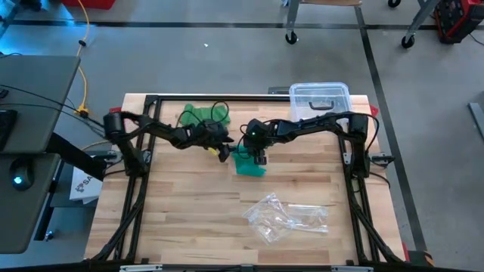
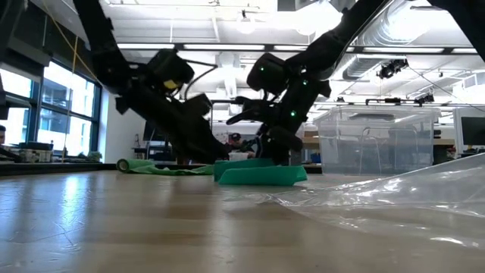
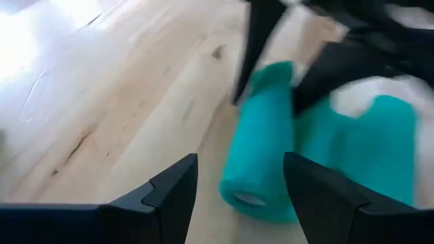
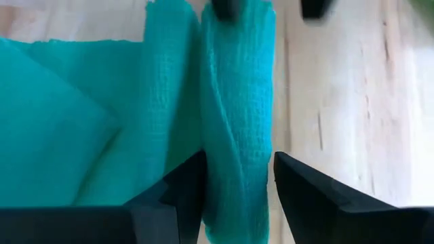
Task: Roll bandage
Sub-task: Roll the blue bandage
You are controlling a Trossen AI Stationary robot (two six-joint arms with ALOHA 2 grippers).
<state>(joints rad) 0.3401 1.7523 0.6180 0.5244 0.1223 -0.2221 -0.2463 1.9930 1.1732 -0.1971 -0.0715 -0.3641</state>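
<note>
Table [image 1: 189, 227]: light wood, framed by the rig; both arms are reached in toward its middle, near the far edge.
Bin [image 1: 320, 100]: clear plastic, lidded, set at the far right corner, apart from the work.
Wrapper [image 1: 286, 217]: clear plastic, left crumpled toward the near edge, probably discarded packaging.
Bandage [image 1: 248, 162]: teal; a rolled part lies beside a loose flat part at mid-table.
Green cloth [image 1: 198, 115]: bunched near the far edge, behind the left arm.
Left gripper [image 3: 239, 181]: fingers spread wide, nothing grasped; the roll's end is faced, seemingly to steady it.
Right gripper [image 4: 239, 177]: fingers straddle the roll, part open, not yet closed on it.
</note>
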